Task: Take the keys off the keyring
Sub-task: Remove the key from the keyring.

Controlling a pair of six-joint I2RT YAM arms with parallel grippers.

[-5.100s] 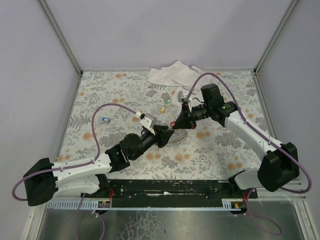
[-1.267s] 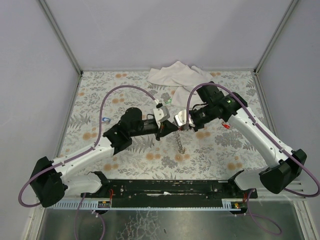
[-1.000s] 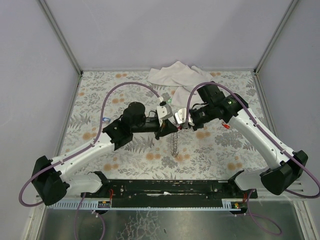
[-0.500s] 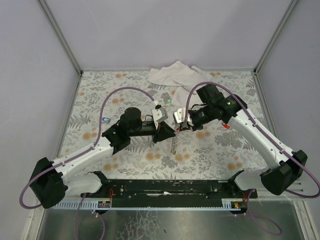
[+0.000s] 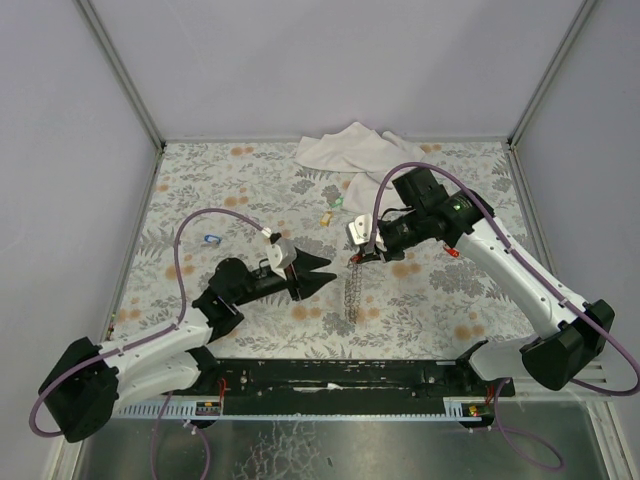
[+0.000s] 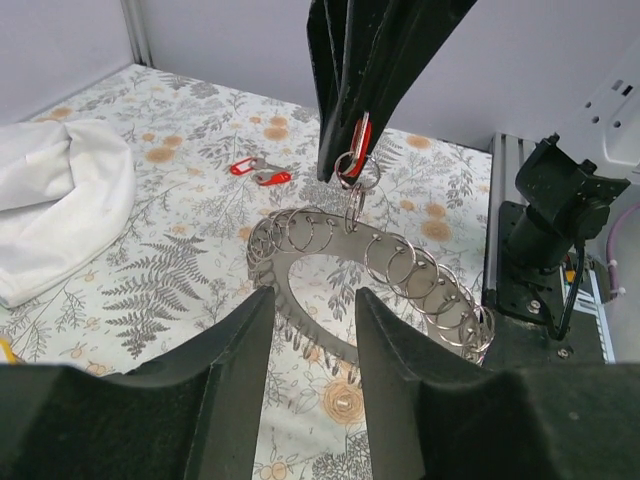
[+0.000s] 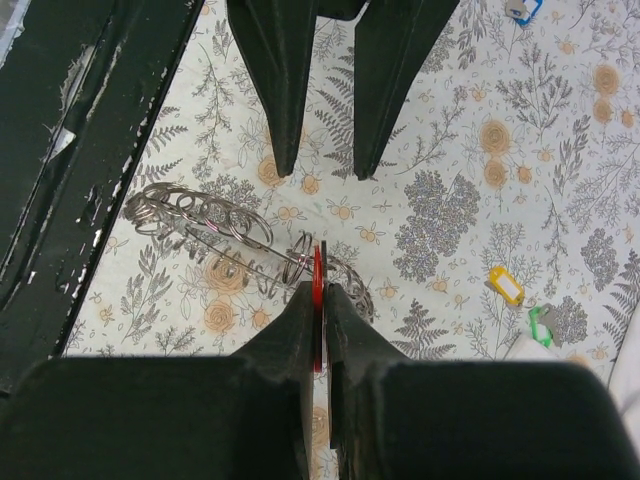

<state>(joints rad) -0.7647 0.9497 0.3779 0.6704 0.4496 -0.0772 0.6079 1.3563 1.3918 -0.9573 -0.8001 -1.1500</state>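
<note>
Centre of frame: right gripper (image 5: 357,257) jaws clamped on 1 red key (image 7: 318,272); keyring (image 5: 352,292) hangs from it. Centre-left: left gripper (image 5: 322,272) jaws apart, empty.

Five keys are counted: one red key (image 7: 318,285) held aloft, a second red key (image 5: 455,252) lying loose (whether single or paired cannot be told), one blue key (image 5: 211,238), one yellow key (image 5: 327,216), one green key (image 5: 338,203). One chain of rings (image 5: 351,295), one white cloth (image 5: 345,150) and two grippers, a left gripper (image 5: 326,273) and a right gripper (image 5: 357,257), are counted.
</note>
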